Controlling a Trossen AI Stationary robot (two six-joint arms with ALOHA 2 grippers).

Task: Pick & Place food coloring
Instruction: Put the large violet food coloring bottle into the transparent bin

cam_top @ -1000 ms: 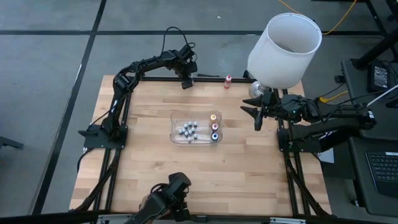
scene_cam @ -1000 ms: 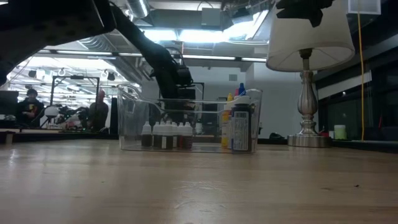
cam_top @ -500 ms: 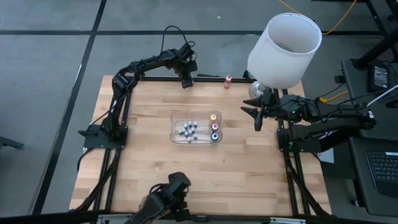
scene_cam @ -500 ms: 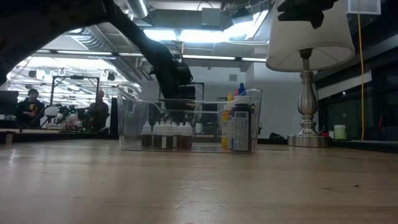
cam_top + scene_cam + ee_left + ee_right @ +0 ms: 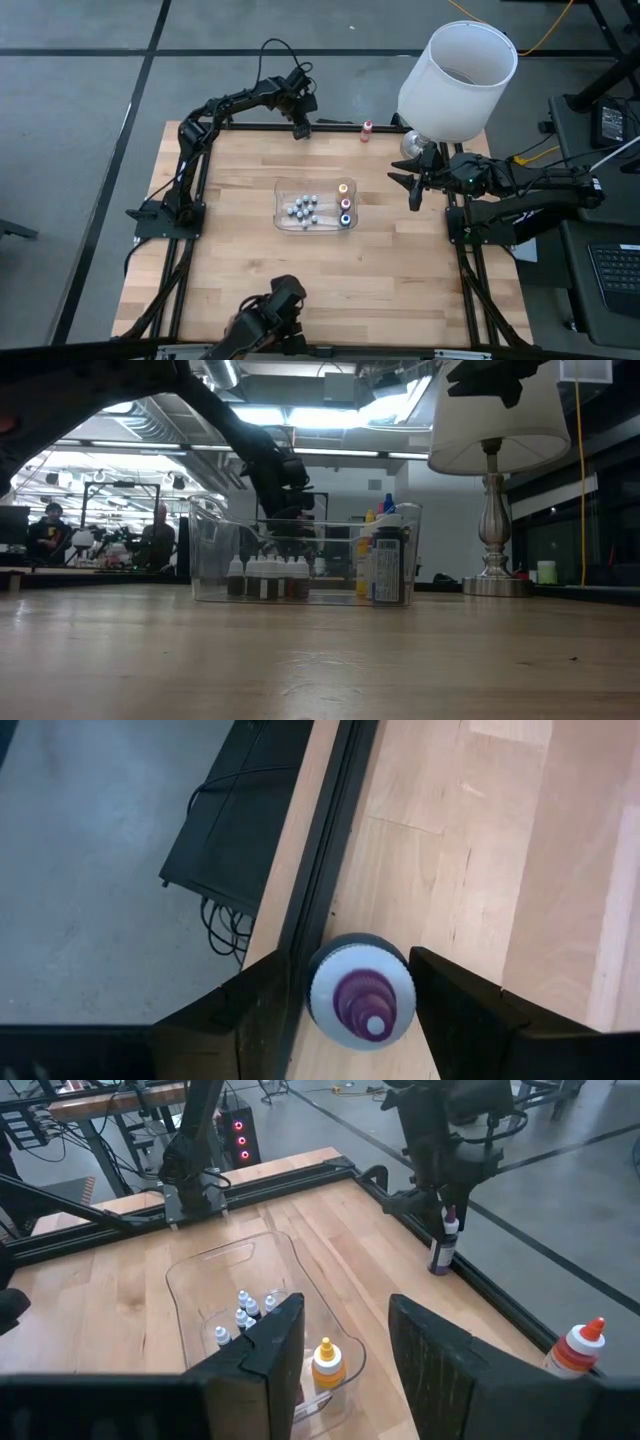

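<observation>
My left gripper (image 5: pixel 300 124) is at the table's far edge, pointing down and part open around a dark purple food coloring bottle (image 5: pixel 360 992), which also shows in the right wrist view (image 5: pixel 441 1250). A clear bin (image 5: pixel 315 206) at mid-table holds the yellow-orange (image 5: pixel 344 187), pink (image 5: pixel 346 203) and blue (image 5: pixel 346 219) bottles and several small white-capped ones. A red bottle (image 5: pixel 367 130) stands at the far edge. My right gripper (image 5: pixel 414 190) hovers open at the table's right side, right of the bin. My left gripper has the purple bottle's upper part, at the pale collar (image 5: pixel 328 995), between its two fingers. The fingers come from above, pointing down. The bottle stands upright on the table below them beside the far rail.
A lamp with a white shade (image 5: pixel 458 78) and a metal base (image 5: pixel 413 146) stands at the far right corner, close to my right arm. A black frame rail (image 5: pixel 340 126) runs along the far edge. Bare wood lies around the bin. People show in the room behind.
My left arm has risen a little at the far edge. My right arm has kept still, and the bin's contents are as before.
</observation>
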